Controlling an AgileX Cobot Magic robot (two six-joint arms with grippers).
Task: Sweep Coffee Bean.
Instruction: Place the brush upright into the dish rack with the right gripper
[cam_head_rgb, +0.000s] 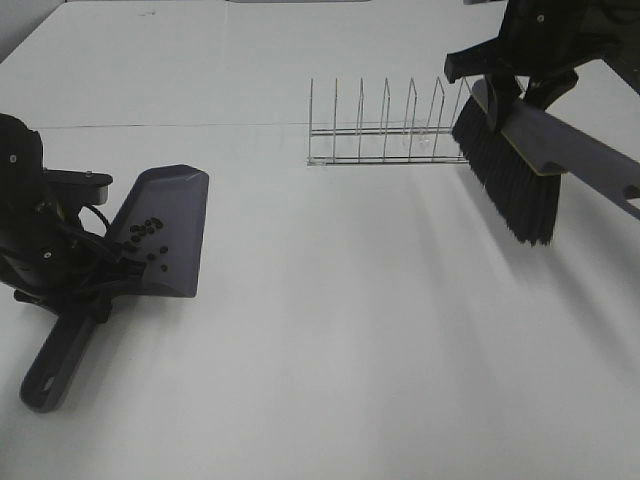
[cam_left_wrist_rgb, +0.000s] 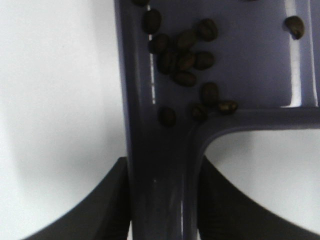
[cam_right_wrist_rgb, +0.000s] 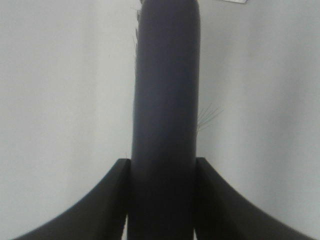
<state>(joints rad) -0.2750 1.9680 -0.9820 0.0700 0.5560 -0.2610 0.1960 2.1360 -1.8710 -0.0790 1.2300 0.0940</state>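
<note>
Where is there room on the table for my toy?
The big bare stretch of table between the dustpan and the brush, in front of the wire rack. Also behind the rack. Crowded around the dustpan and the left gripper.

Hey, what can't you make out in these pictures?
Beans: left wrist view's edge cuts off the dustpan, so no full count; too small in the high view.
Brush: right wrist view shows only the handle; bristles mostly hidden behind it.
Handle's end: past the high view's edge.
</note>
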